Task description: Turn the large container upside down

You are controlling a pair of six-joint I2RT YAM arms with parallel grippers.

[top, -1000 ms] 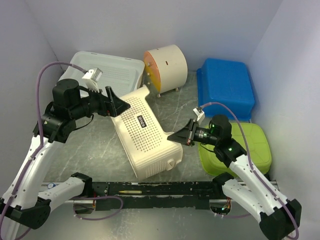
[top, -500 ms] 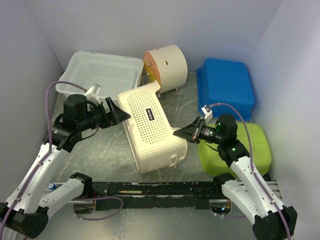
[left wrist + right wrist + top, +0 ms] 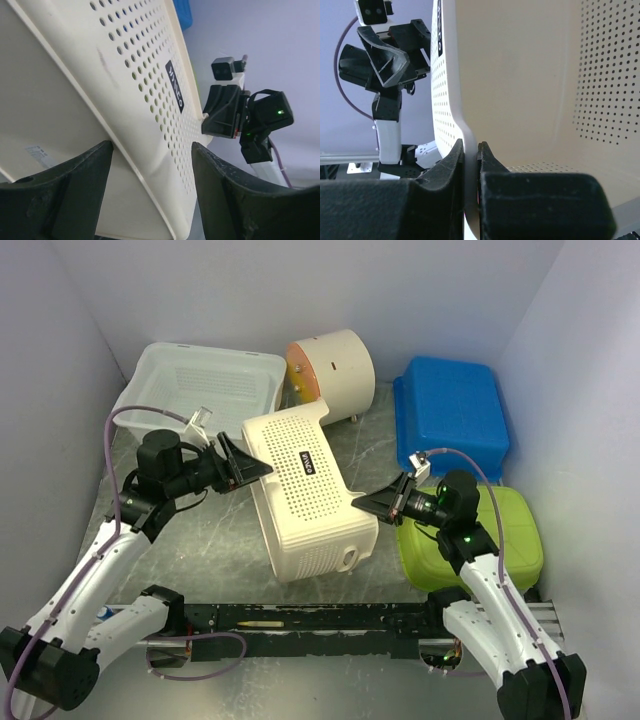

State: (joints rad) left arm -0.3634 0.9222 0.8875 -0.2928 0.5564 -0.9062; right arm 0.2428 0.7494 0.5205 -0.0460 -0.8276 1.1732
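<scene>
The large cream perforated container (image 3: 305, 490) rests tilted on the table's middle, its perforated side wall facing up and its smooth base facing left. My left gripper (image 3: 250, 465) is open at its upper left edge. In the left wrist view the container's corner ridge (image 3: 125, 65) runs between the spread jaws of that gripper (image 3: 150, 165), and I cannot tell whether the fingers touch it. My right gripper (image 3: 365, 505) is shut on the container's right rim. The right wrist view shows the thin wall (image 3: 520, 75) pinched between the fingers of that gripper (image 3: 471, 150).
A clear white basket (image 3: 200, 385) stands at the back left. A round cream and orange container (image 3: 335, 365) lies at the back middle. An upturned blue tub (image 3: 450, 410) is at the back right, a green tub (image 3: 500, 530) under the right arm. A black rail (image 3: 300, 618) lines the near edge.
The container has shifted right and toward the back, turning a little. The left arm has come lower and followed it. The right gripper has moved slightly right with the rim.
</scene>
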